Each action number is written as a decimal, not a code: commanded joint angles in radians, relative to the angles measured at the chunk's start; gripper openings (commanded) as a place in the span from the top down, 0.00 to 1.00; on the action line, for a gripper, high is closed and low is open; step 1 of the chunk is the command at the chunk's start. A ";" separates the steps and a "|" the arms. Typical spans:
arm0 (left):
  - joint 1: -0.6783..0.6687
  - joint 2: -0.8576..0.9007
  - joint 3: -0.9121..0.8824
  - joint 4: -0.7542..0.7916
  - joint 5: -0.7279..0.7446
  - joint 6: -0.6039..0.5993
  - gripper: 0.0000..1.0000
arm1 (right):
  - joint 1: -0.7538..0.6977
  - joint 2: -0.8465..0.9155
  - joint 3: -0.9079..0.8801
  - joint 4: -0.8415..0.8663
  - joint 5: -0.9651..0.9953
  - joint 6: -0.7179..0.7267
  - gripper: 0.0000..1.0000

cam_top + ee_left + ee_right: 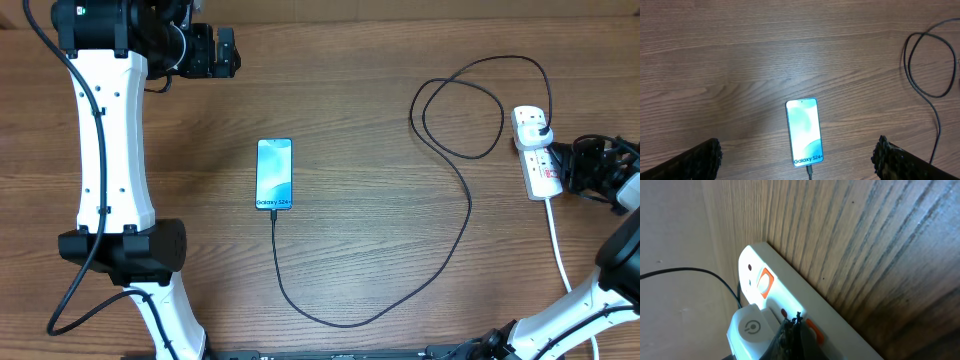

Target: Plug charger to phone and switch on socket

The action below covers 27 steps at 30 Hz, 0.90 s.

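Note:
The phone lies flat mid-table with its blue screen lit; it also shows in the left wrist view. The charger cable has its tip in the phone's near end. It loops right to its plug in the white socket. My left gripper hovers open and empty beyond the phone, its fingers wide apart. My right gripper is shut. Its fingertips touch the socket beside an orange-red switch, next to the plug block.
The socket's thick white cord runs toward the near right edge. A second orange-red switch sits further along the strip. The cable makes a double loop at the far right. Bare wood lies left of the phone.

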 commanded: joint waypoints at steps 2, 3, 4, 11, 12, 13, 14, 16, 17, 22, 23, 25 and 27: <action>-0.007 0.000 0.007 -0.002 -0.003 0.002 0.00 | 0.069 0.032 -0.046 -0.053 0.083 -0.034 0.96; -0.007 0.000 0.007 -0.002 -0.003 0.002 0.00 | 0.073 0.032 -0.046 -0.055 0.091 -0.034 0.96; -0.007 0.000 0.007 -0.002 -0.003 0.002 0.00 | 0.077 0.032 -0.046 -0.059 0.094 -0.034 0.96; -0.007 0.000 0.007 -0.002 -0.003 0.002 0.00 | 0.081 0.032 -0.047 -0.104 0.094 -0.037 0.96; -0.007 0.000 0.007 -0.002 -0.003 0.002 0.00 | 0.081 0.032 -0.047 -0.109 0.094 -0.038 0.96; -0.007 0.000 0.007 -0.002 -0.003 0.002 0.00 | 0.081 0.032 -0.047 -0.113 0.094 -0.042 0.96; -0.007 0.000 0.007 -0.002 -0.003 0.002 0.00 | 0.081 0.032 -0.047 -0.118 0.094 -0.050 0.96; -0.007 0.000 0.007 -0.002 -0.003 0.002 0.00 | 0.081 0.032 -0.047 -0.126 0.094 -0.052 0.96; -0.007 0.000 0.007 -0.002 -0.003 0.002 0.00 | 0.081 0.032 -0.047 -0.131 0.094 -0.053 0.96; -0.007 0.000 0.007 -0.002 -0.003 0.002 0.00 | 0.081 0.032 -0.047 -0.145 0.097 -0.060 0.96; -0.007 0.000 0.007 -0.002 -0.003 0.002 0.00 | 0.081 0.032 -0.047 -0.146 0.097 -0.061 0.96; -0.007 0.000 0.007 -0.002 -0.003 0.002 0.00 | 0.081 0.032 -0.047 -0.148 0.097 -0.076 0.96; -0.007 0.000 0.007 -0.002 -0.003 0.002 0.00 | 0.081 0.032 -0.047 -0.151 0.097 -0.082 0.96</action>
